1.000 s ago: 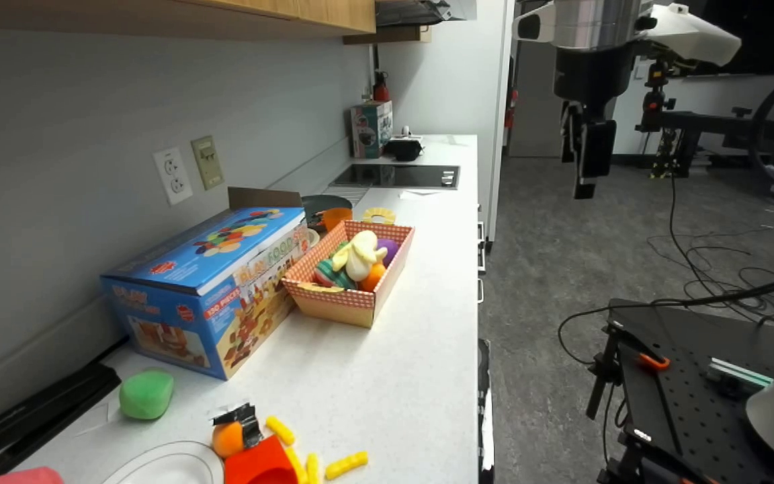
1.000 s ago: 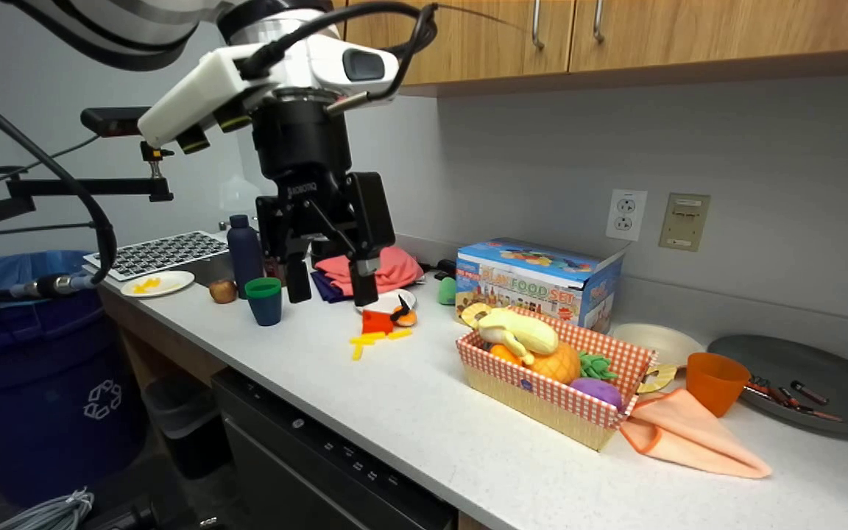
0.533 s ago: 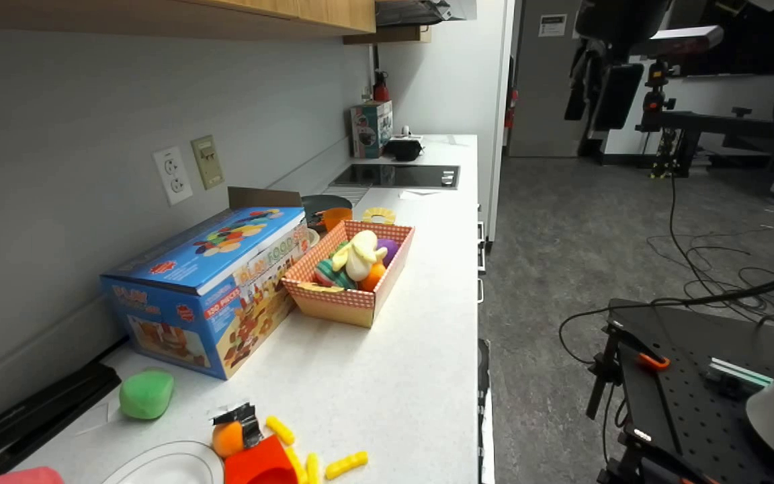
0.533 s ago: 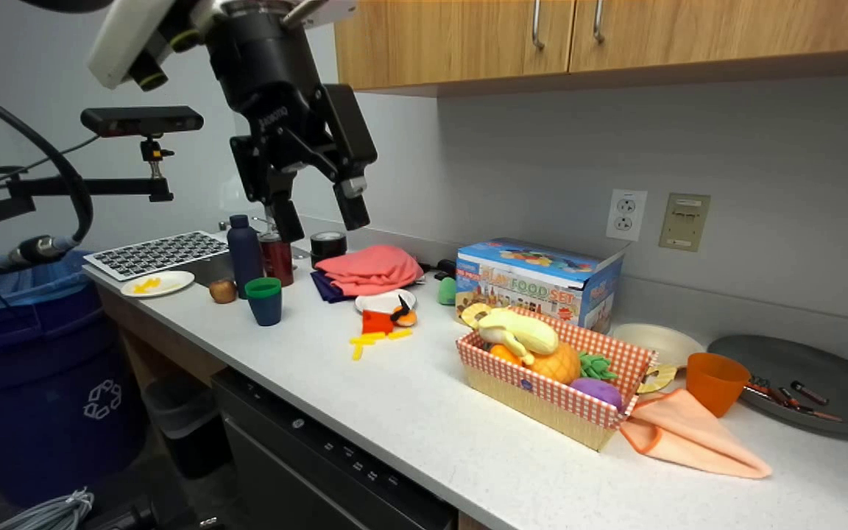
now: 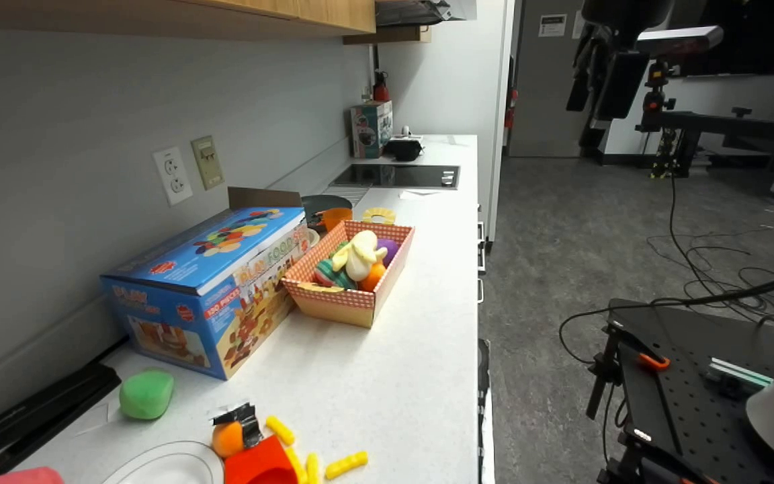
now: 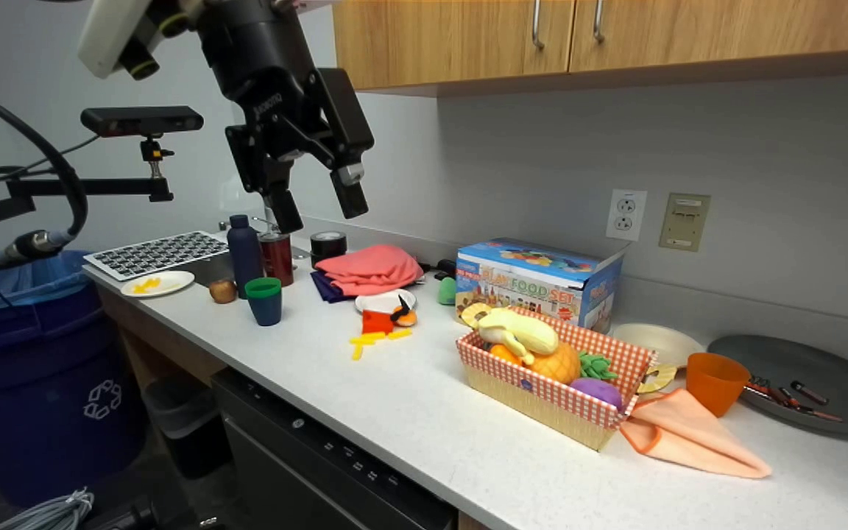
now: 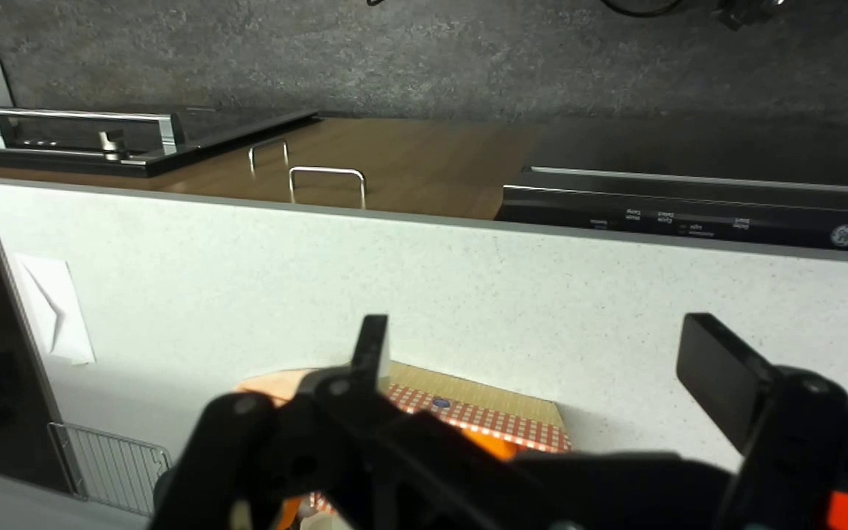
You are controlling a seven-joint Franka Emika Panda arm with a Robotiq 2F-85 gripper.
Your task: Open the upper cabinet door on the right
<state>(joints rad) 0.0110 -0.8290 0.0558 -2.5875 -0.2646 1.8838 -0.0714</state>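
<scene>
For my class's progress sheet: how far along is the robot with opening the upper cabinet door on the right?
Done: none of the opening; the right-hand door looks shut, flush with the left-hand door. In hand: nothing gripped; the pincer is open and empty, well apart from the door's handle. Left: probably reach that handle, grip it and pull.

There's the upper cabinet door [image 6: 733, 29], cut by the top and right edges in an exterior view, its handle [image 6: 598, 20] sliced too! The tool [image 6: 322, 210] is chopped above by that same top edge. Over to the wrist view: its dark bulk blocks much of the basket [image 7: 497, 394], a red thing [image 7: 847, 511] sits half covered and clipped below, and the black panel [image 7: 777, 230] carries small lettering too tiny to read.
</scene>
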